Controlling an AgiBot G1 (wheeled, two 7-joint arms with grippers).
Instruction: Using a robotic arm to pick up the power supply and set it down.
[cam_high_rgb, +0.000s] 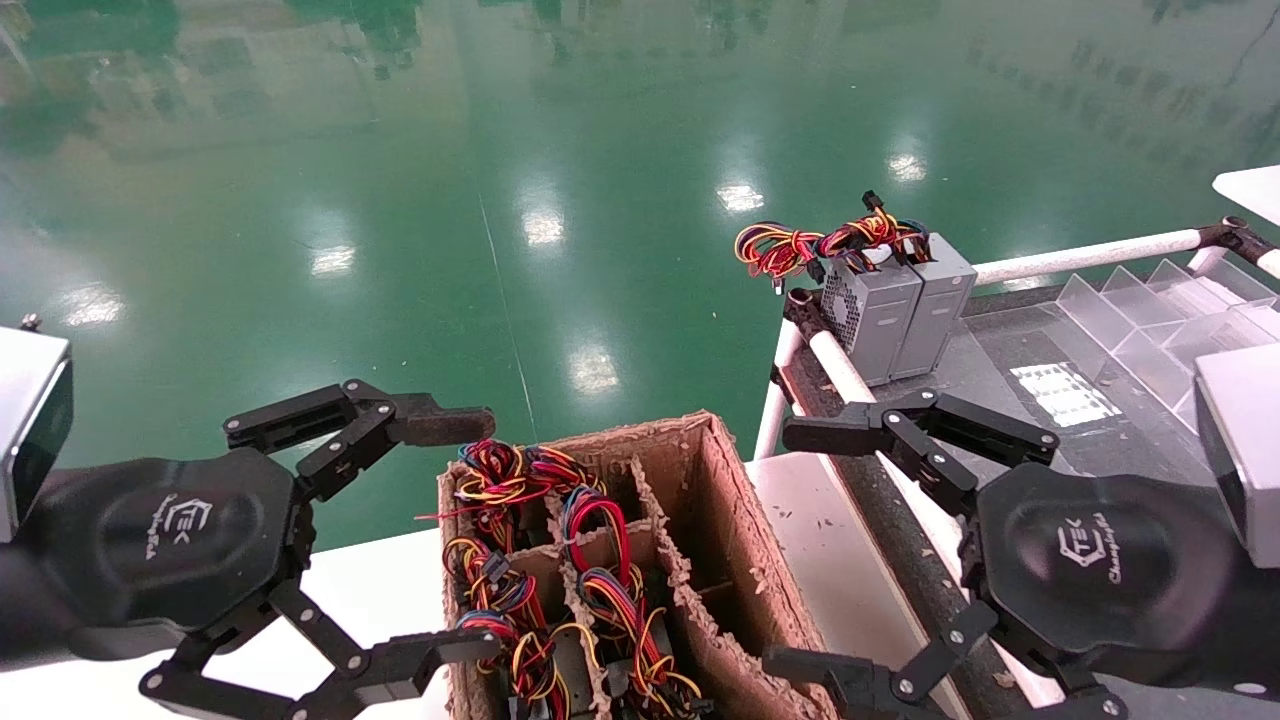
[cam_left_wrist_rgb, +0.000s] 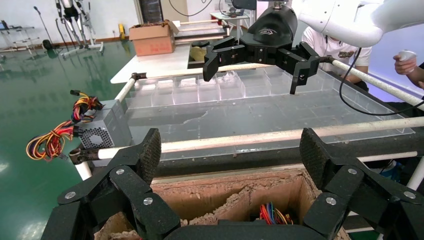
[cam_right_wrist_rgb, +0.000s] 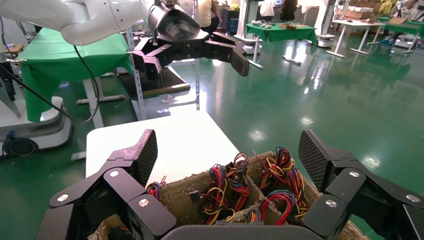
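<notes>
Both spread wide and empty beside the cardboard box (cam_high_rgb: 720, 520): left gripper (cam_high_rgb: 455, 535) at its left wall, right gripper (cam_high_rgb: 800, 545) at its right wall; inside its compartments, wire bundles (cam_high_rgb: 590, 570) of power supplies, and well beyond its far right corner, two grey units (cam_high_rgb: 900, 310) standing on the table (cam_high_rgb: 1010, 380).

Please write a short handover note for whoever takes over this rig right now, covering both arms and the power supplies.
Left end effector: open, empty, hovering beside the cardboard box's left side.
Right end effector: open, empty, hovering beside the box's right side.
Brown divided cardboard box: left and middle compartments hold units with red, yellow and blue wire bundles; the right compartment looks empty.
Done: two grey metal power supplies stand upright, touching, at the corner of the dark tray table.
Left: grasp the next unit from the box and set it beside them.
</notes>
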